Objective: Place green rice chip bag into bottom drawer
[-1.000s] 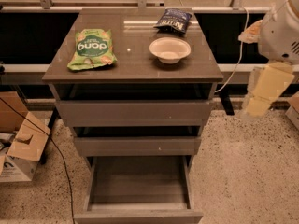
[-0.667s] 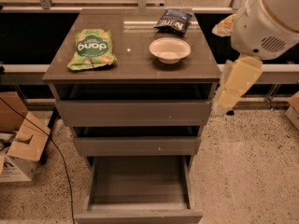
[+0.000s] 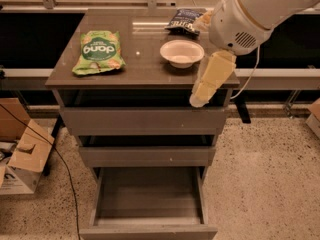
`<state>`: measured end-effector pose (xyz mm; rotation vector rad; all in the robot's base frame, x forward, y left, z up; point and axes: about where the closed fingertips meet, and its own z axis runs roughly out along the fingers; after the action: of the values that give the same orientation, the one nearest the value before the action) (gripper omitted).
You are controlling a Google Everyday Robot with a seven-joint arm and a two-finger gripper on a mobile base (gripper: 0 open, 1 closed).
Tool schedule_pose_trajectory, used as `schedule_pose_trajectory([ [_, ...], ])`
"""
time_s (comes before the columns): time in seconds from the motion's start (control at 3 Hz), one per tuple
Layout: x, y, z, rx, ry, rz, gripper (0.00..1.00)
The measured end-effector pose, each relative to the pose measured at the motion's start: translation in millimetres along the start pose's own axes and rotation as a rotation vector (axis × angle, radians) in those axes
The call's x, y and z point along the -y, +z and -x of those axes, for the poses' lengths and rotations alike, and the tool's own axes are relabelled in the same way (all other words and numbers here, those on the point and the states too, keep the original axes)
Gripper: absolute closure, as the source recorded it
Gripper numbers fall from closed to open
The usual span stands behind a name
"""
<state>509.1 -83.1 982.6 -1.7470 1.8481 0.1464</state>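
The green chip bag (image 3: 98, 52) lies flat at the table's (image 3: 145, 71) left side. The gripper (image 3: 210, 81) hangs over the right front edge, well apart; it is open. The bag looks light, crinkly and slippery: best pinched by a sealed edge.
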Motion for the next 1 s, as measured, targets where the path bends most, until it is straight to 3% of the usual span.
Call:
schedule_pose_trajectory([
  [0.33, 28, 32, 23, 0.049, -0.014, 0.025, 0.00],
  [0.67, 28, 32, 23, 0.049, -0.014, 0.025, 0.00],
  [1.0, 38, 71, 37, 0.107, 0.033, 0.013, 0.00],
])
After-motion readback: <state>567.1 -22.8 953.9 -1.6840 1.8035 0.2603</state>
